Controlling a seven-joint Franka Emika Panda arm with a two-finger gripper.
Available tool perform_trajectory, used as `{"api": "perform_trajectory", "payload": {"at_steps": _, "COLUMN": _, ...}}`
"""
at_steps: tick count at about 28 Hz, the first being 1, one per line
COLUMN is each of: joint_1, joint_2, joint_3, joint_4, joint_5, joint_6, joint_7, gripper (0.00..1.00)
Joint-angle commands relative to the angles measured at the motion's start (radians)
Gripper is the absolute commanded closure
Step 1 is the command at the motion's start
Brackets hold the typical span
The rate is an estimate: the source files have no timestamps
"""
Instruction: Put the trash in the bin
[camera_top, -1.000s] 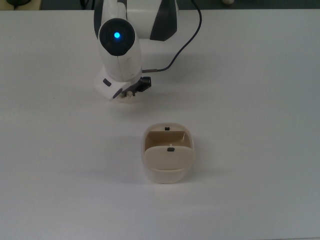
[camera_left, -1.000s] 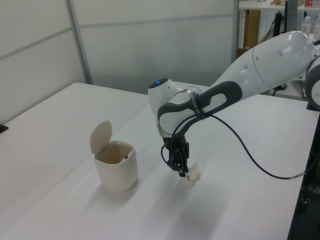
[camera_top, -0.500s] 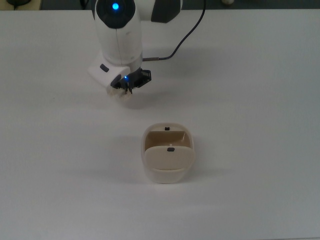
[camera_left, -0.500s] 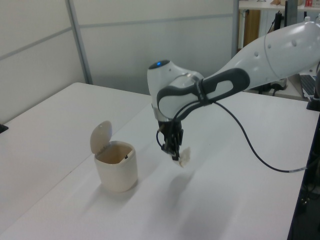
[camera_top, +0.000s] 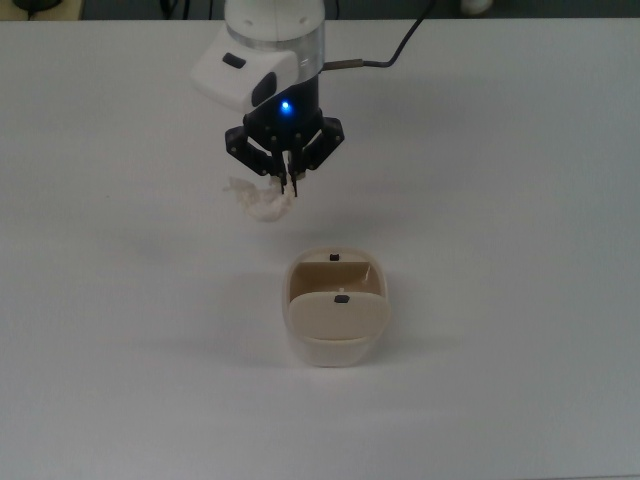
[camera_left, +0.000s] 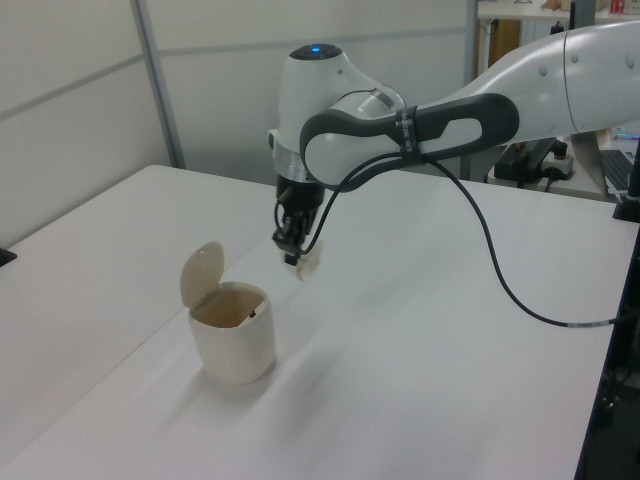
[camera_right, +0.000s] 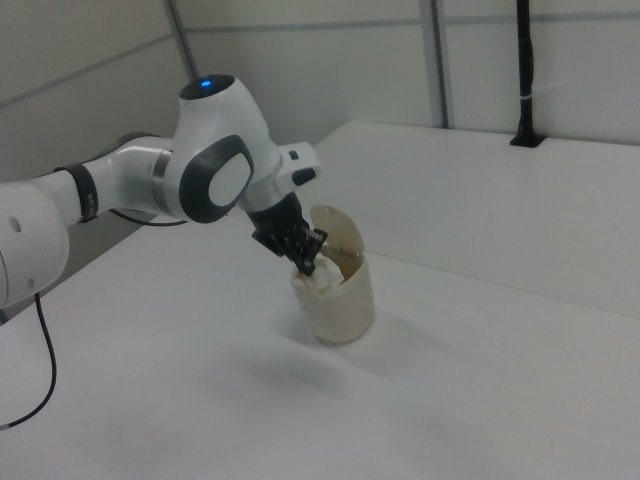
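Observation:
My gripper (camera_top: 291, 186) hangs in the air, shut on the trash (camera_top: 259, 200), a lumpy off-white paper wad that dangles from the fingertips. The left view shows the gripper (camera_left: 293, 257) and the trash (camera_left: 309, 260) well above the table, up and to the right of the bin (camera_left: 233, 330). The cream-beige bin (camera_top: 337, 310) stands on the white table with its flap lid (camera_left: 201, 274) tipped up and its tan inside showing. In the right view the gripper (camera_right: 306, 262) and the trash (camera_right: 322, 283) overlap the bin (camera_right: 341, 288).
The white table (camera_top: 500, 200) spreads all round the bin. The arm's black cable (camera_left: 500, 270) loops down at the left view's right. Wall panels (camera_left: 200, 90) stand behind the table.
The gripper has lifted the trash off the table, risen, and swung over toward the bin, from the top view's left toward its middle. The bin has not moved.

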Motion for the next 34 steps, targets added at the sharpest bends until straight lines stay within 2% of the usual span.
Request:
{"api": "perform_trajectory", "payload": {"at_steps": 1, "joint_1": 0.009, "joint_2": 0.046, "joint_3": 0.020, "joint_4": 0.008, "joint_5": -0.006, "joint_6": 0.172, "joint_7": 0.007, "gripper": 1.00}}
{"api": "perform_trajectory", "payload": {"at_steps": 5, "joint_1": 0.010, "joint_2": 0.097, "joint_3": 0.032, "joint_4": 0.006, "joint_5": -0.012, "joint_6": 0.295, "joint_7": 0.007, "gripper": 1.00}}
{"api": "perform_trajectory", "payload": {"at_steps": 6, "joint_1": 0.010, "joint_2": 0.108, "joint_3": 0.037, "joint_4": 0.006, "joint_5": -0.011, "joint_6": 0.320, "joint_7": 0.007, "gripper": 0.97}}
{"api": "perform_trajectory", "payload": {"at_steps": 7, "joint_1": 0.010, "joint_2": 0.119, "joint_3": 0.040, "joint_4": 0.006, "joint_5": -0.011, "joint_6": 0.343, "joint_7": 0.009, "gripper": 0.88}}
{"api": "perform_trajectory", "payload": {"at_steps": 8, "joint_1": 0.009, "joint_2": 0.129, "joint_3": 0.042, "joint_4": 0.008, "joint_5": -0.011, "joint_6": 0.367, "joint_7": 0.012, "gripper": 0.72}}
{"api": "perform_trajectory", "payload": {"at_steps": 9, "joint_1": 0.010, "joint_2": 0.146, "joint_3": 0.046, "joint_4": 0.006, "joint_5": -0.005, "joint_6": 0.410, "joint_7": 0.023, "gripper": 0.20}}
{"api": "perform_trajectory", "payload": {"at_steps": 10, "joint_1": 0.010, "joint_2": 0.151, "joint_3": 0.048, "joint_4": 0.006, "joint_5": -0.009, "joint_6": 0.424, "joint_7": 0.024, "gripper": 0.00}}
{"api": "perform_trajectory", "payload": {"at_steps": 17, "joint_1": 0.013, "joint_2": 0.146, "joint_3": 0.046, "joint_4": -0.001, "joint_5": -0.012, "joint_6": 0.421, "joint_7": 0.024, "gripper": 0.00}}
{"api": "perform_trajectory", "payload": {"at_steps": 20, "joint_1": 0.009, "joint_2": 0.133, "joint_3": 0.042, "joint_4": 0.000, "joint_5": -0.012, "joint_6": 0.372, "joint_7": 0.024, "gripper": 0.00}}
{"api": "perform_trajectory", "payload": {"at_steps": 26, "joint_1": -0.013, "joint_2": 0.068, "joint_3": 0.034, "joint_4": 0.002, "joint_5": -0.012, "joint_6": 0.196, "joint_7": 0.023, "gripper": 0.00}}
{"api": "perform_trajectory", "payload": {"at_steps": 34, "joint_1": -0.065, "joint_2": -0.064, "joint_3": 0.031, "joint_4": 0.005, "joint_5": -0.018, "joint_6": -0.207, "joint_7": 0.024, "gripper": 0.00}}
